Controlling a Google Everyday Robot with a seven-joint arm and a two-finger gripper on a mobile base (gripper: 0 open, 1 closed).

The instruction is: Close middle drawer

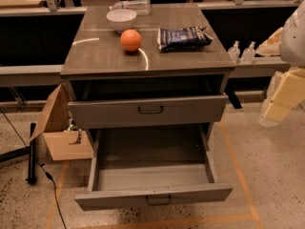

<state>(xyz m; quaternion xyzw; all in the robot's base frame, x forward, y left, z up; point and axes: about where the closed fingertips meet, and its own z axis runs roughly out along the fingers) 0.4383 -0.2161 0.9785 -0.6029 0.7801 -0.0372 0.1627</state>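
Note:
The middle drawer (153,193) is pulled far out of the grey cabinet. Its deep tray is empty, and a small dark loop handle (158,201) sits at the centre of its long flat front. The top drawer (147,110) above it stands slightly open. The lowest drawer is hidden under the open one. My gripper (280,104), with cream-coloured parts, hangs at the right edge of the view. It is to the right of the cabinet, apart from both drawers and holding nothing.
On the cabinet top (95,51) are a white bowl (121,19), an orange (130,40), a dark snack bag (183,37) and a clear bottle (129,6). An open cardboard box (59,128) stands left of the cabinet. A dark pole and cable (31,151) lie on the floor at left.

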